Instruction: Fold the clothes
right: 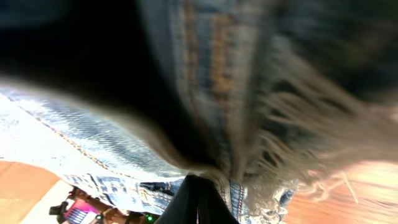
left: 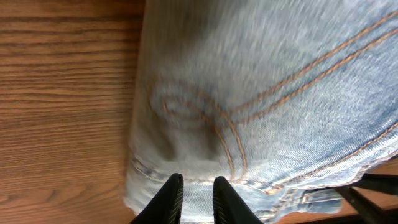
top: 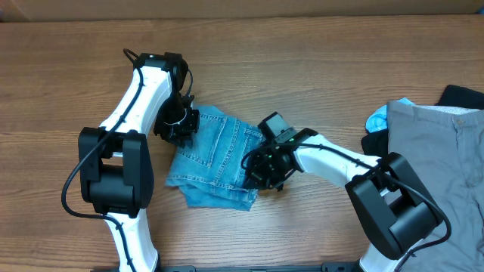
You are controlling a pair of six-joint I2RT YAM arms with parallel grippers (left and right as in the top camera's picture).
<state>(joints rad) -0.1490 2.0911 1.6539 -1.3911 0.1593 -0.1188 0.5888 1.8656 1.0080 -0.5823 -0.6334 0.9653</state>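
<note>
Denim at centre stage: the light-blue jeans (top: 215, 159) lie in a rumpled, partly doubled-over heap at the middle of the wooden tabletop (top: 318, 68), between the two arms I am running from afar. My left tool (left: 196, 180) sits at the heap's upper-left edge, its two dark fingers (left: 171, 199) standing a little apart over the hem of the cloth. Just beyond them, orange stitching (left: 205, 118) curves across the pale denim, and bare wood shows to the left.

My right tool (top: 266, 170) is down at the heap's right edge, pinched closed on a fold of the jeans. From its wrist camera the cloth hangs very near the lens and is blurred, with a frayed hem (right: 298, 143) trailing pale threads beside the grip.

Well apart, at the far right of the tabletop, plain grey trousers (top: 439, 166) lie spread out. A pale-blue garment (top: 378, 119) is bunched against their left side and a black garment (top: 463, 96) sits at their top corner.
</note>
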